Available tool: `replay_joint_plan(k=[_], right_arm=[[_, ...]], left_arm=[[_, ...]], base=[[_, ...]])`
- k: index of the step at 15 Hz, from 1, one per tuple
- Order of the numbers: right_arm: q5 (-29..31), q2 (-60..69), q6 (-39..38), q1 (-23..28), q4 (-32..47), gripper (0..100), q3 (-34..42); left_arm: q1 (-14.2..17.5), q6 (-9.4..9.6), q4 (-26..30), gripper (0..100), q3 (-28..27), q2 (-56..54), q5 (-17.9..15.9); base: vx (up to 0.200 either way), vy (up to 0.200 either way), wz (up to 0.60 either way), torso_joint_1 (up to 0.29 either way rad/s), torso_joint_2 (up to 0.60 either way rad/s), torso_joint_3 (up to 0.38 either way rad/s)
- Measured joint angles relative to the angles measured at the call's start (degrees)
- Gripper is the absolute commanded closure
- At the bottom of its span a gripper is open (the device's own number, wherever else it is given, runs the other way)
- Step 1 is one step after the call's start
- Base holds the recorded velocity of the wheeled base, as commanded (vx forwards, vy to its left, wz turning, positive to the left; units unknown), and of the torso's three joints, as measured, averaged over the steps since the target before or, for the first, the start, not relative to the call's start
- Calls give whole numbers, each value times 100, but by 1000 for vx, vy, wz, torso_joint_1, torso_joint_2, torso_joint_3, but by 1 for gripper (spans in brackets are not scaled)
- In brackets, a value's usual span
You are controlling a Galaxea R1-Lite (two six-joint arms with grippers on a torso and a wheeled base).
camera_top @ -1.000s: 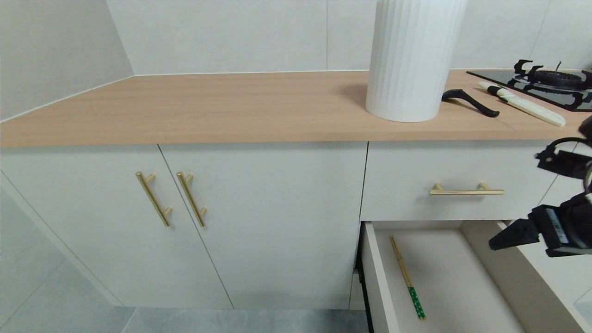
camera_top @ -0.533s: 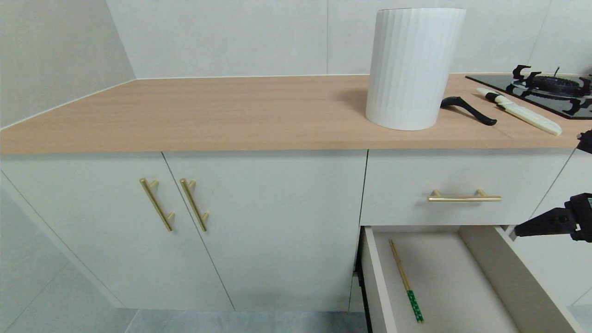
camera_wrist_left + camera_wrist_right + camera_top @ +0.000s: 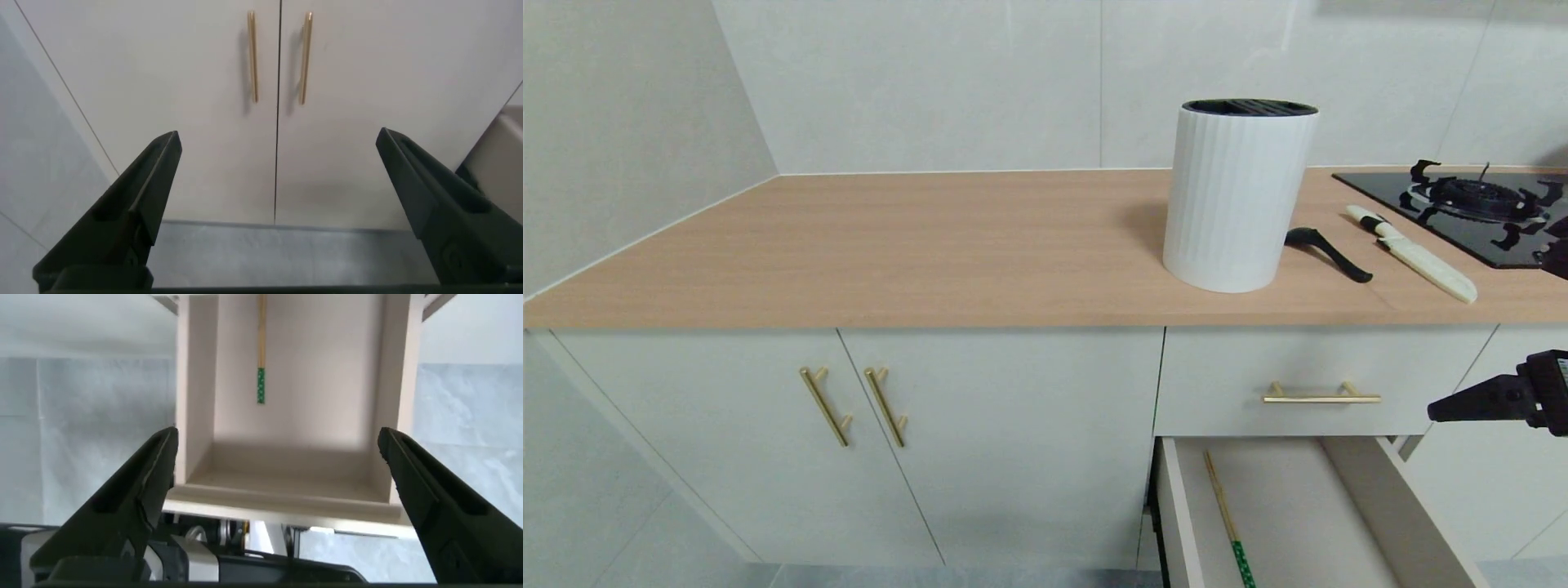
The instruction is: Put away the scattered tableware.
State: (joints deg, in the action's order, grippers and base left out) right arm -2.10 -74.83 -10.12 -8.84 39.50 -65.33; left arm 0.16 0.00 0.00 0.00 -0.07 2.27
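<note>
Chopsticks (image 3: 1223,516) lie in the open lower drawer (image 3: 1380,506), at approx 8 o'clock from the R gripper (image 3: 278,437) in the head view, lower than it & well apart. R gripper hangs over the drawer w/ its black fingers (image 3: 131,506) spread wide, holding nothing. In its wrist view the chopsticks show farther off, btwn the two fingers, no contact. L gripper (image 3: 276,139) is likewise spread & empty, facing the cabinet doors (image 3: 188,122), which sit at 8 o'clock of the head view.

Chopsticks are thin & straight, pale wood w/ a green, white-dotted end. They rest flat on the drawer floor, lengthwise, near its L wall but apart from it, green end toward the drawer front.

Drawer is a pale, smooth, box-shaped tray at 5 o'clock of the head view. Directly above it is a closed upper drawer (image 3: 1217,384) w/ a slim brass bar handle (image 3: 1321,398). Doors are flat, off-white, each w/ a brass bar pull (image 3: 252,57).

Counter (image 3: 890,245) is warm wood-grain, matte. At 1 o'clock on it stands a holder (image 3: 1233,212), upright: white, ribbed, cylindrical, black slotted top. Just beside it at its 3 o'clock is a black curved utensil (image 3: 1327,253), partly hidden behind the holder. Next over lies a knife (image 3: 1413,257) w/ cream blade, flat, near the black glass hob (image 3: 1462,200).
</note>
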Motion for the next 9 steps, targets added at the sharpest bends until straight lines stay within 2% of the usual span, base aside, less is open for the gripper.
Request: replay_joint_plan(k=[7, 9], right_arm=[[0, -54, 7, 0, 2, 0, 21], [0, -65, 128, 0, -22, 0, 59]], left_arm=[[0, -2, 2, 0, 0, 0, 0], [0, 0, 0, 0, -2, 0, -2]], base=[[0, 0, 0, 193, -484, -290], [0, 0, 0, 127, -305, -168]])
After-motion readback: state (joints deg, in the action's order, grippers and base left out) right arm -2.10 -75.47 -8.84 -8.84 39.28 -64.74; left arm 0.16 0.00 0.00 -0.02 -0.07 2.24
